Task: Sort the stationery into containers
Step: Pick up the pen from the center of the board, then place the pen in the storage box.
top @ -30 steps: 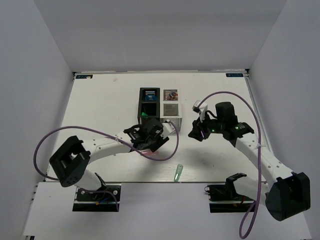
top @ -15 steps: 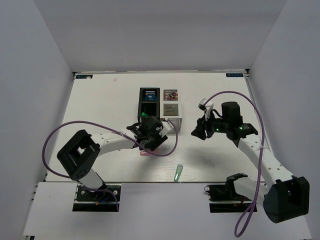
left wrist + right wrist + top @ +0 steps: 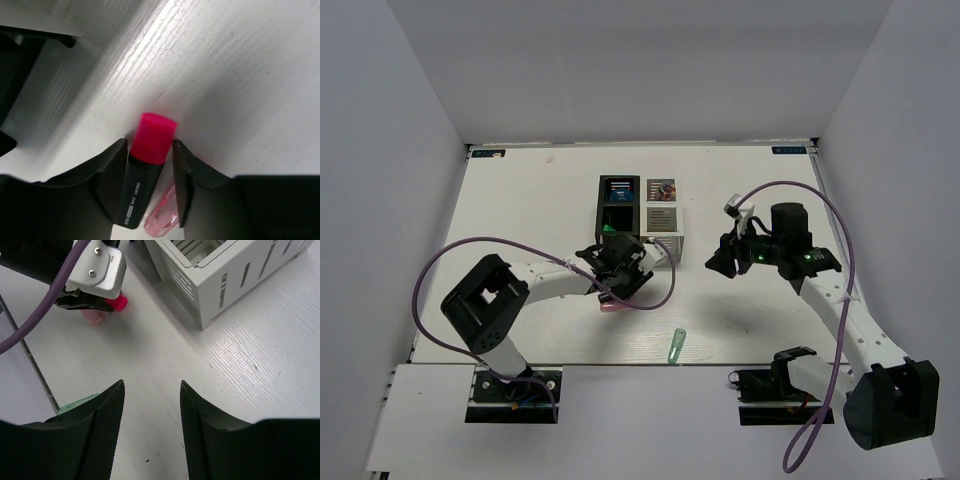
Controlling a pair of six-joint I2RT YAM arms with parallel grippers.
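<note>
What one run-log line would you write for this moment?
left claw: straddles black marker on table, grip unclear | right claw: open, empty, near white bin | green piece: loose on table

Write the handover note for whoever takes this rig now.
Left claw: down on the table, straddling the marker; grip not confirmed. The pink stick lies right beside the marker.
Right claw: open, empty, above the table near the bins.
Done: some items already sit in the bins.
Left: marker, pink stick, and the green piece near the front edge.
</note>
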